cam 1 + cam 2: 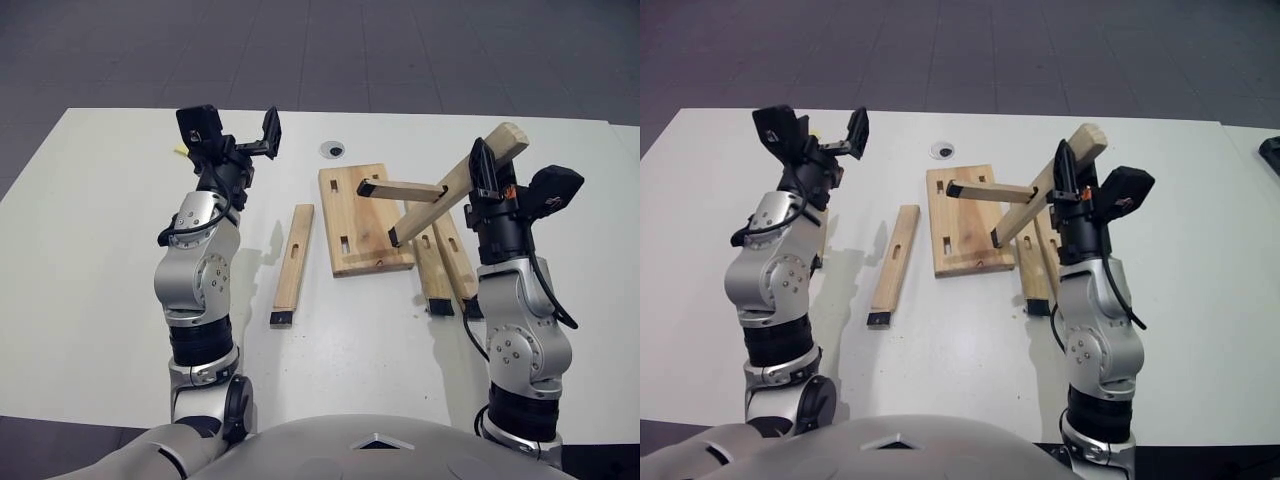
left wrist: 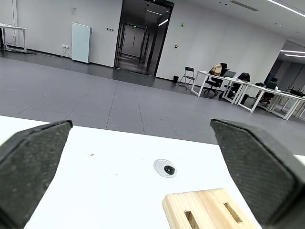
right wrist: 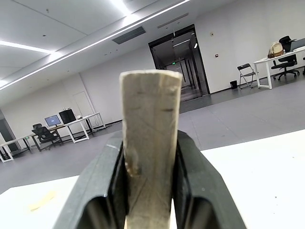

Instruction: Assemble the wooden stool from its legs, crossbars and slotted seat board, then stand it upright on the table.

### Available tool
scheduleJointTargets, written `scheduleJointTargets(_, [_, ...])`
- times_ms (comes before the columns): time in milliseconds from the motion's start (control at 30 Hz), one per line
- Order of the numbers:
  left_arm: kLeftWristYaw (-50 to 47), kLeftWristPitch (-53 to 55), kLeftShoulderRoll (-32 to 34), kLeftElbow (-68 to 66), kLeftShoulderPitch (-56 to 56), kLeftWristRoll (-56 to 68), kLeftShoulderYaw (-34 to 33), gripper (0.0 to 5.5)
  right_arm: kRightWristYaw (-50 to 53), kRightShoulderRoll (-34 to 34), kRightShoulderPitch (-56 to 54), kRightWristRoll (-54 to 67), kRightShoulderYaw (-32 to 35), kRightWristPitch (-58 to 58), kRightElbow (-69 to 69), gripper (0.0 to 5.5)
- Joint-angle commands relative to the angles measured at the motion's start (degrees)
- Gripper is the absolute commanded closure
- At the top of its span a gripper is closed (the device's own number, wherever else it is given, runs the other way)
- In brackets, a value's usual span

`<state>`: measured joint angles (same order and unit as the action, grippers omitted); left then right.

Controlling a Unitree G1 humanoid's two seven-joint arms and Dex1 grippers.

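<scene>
The right hand pinches a tilted leg whose crossbar juts over the seat board lying on the desk; best lower its end squarely into a slot while the spread left hand, at the board's 10 o'clock, braces it.

Seat board: pale wood, flat on table, rectangular slots showing. Left of it, apart: slotted leg lying flat, black cap at near end. Right of board: leg pair flat, side by side, black-capped near ends. Raised leg tilted above board's right edge, clamped in right gripper. Crossbar joined to it, jutting left over board, black tip.
</scene>
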<state>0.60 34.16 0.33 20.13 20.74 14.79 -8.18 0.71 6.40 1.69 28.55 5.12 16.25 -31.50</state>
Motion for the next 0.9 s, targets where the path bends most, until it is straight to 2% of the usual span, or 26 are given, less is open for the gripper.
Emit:
scheduleJointTargets(33, [-0.6, 1.7, 0.4, 1.1, 0.8, -0.1, 1.3, 0.10, 1.2, 1.3, 6.7, -4.3, -3.6, 7.9, 5.6, 4.50])
scheduleJointTargets(267, [-0.4, 3.3, 1.8, 1.6, 0.2, -0.9, 3.3, 0.10, 1.2, 3.8, 7.5, -6.3, -6.1, 13.8, 7.6, 4.50])
scheduleJointTargets(433, [0.9, 5.7, 5.0, 2.3, -0.1, -2.6, 6.0, 0.10, 1.3, 6.8, 7.9, -5.6, -8.1, 22.1, 9.1, 4.50])
scheduleJointTargets(567, [1.3, 6.7, 6.6, 1.9, 0.9, -2.9, 5.8, 0.10, 1.8, 7.9, 8.7, -6.1, -9.3, 26.5, 11.3, 4.50])
scheduleJointTargets(900, [1.0, 6.4, 5.6, 0.2, 0.6, -2.8, 7.7, 0.10, 0.7, 5.6, 5.2, -4.1, -6.2, 18.2, 9.6, 4.50])
